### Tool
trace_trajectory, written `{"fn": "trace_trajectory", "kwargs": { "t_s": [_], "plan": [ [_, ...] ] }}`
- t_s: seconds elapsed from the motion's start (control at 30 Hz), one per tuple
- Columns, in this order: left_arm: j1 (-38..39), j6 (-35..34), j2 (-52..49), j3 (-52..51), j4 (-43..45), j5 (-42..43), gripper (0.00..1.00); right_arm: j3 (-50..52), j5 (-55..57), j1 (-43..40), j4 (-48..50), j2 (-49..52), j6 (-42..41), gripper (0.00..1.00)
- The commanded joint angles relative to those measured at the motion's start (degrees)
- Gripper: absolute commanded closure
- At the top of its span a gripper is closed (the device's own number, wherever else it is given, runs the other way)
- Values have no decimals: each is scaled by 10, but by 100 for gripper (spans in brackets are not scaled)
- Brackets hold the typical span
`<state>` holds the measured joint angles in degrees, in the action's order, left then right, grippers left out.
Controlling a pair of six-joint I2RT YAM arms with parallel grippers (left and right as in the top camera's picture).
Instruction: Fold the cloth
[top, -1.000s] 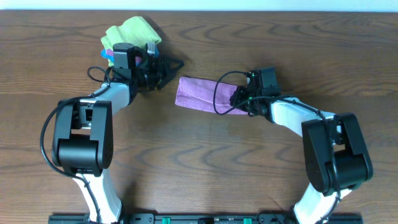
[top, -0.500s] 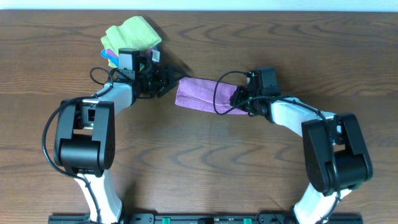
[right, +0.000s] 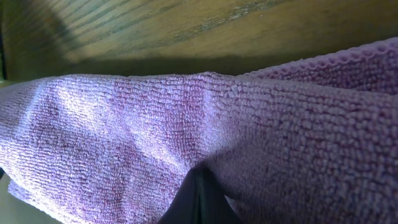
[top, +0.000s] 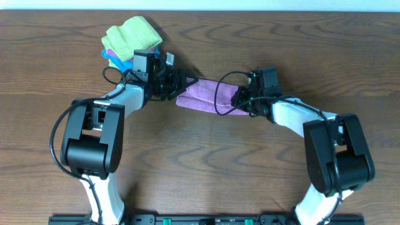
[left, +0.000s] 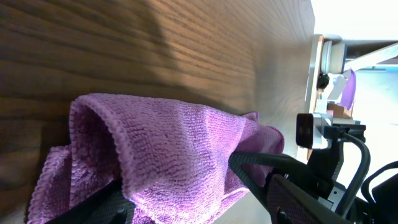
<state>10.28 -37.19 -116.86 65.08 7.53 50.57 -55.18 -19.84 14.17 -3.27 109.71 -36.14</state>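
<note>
Moved since earlier view: left arm, swinging rightward away from the green cloth [top: 132, 32]; its pincer is now arriving at the left end of the cloth [top: 202, 95]. Right arm is keeping its earlier place.

Item 1, cloth: lilac terry, lying mid-tabletop [top: 200, 169] as a narrow strip already folded over, running between the two pincers. Its left end is rising in a loose hump in the left wrist view.

Item 2, left pincer [top: 183, 83]: fingers standing spread, straddling that hump, one on either side; nothing is being pinched yet.

Item 3, right pincer [top: 241, 102]: pressed together at the strip's right end, apparently pinching a fold of the cloth, though the wrist view is sitting too close to show the fingertips plainly.

Risks, as judged:
- left fingers closing on the top layer only, so the layers are peeling apart and the fold is opening;
- either arm pulling while the other is holding, so the strip is stretching or skewing and the edges are failing to meet;
- right pinch slipping off a thin fold under that pull.

Surroundings: green cloth bunched at the back, left of centre, a blue cloth [top: 107, 56] peeking from beneath it, both well apart from the strip. A black cable [top: 218, 94] from the right arm is looping across the cloth's middle and could be snagging a fold carried over it.
</note>
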Motion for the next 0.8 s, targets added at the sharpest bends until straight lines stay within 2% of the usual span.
{"fn": "trace_trajectory", "kwargs": {
  "t_s": [0.0,0.33,0.63,0.77],
  "plan": [
    [-2,16,1,3,0,-6,33,13,29,5,-19,10,11,99],
    [-15,32,1,3,-4,-36,34,13,30,5,-19,10,11,99],
    [5,31,0,3,-1,-57,34,13,30,5,-19,10,11,98],
    [14,31,0,3,0,-58,40,13,30,5,-19,10,11,99]
  ]
}}
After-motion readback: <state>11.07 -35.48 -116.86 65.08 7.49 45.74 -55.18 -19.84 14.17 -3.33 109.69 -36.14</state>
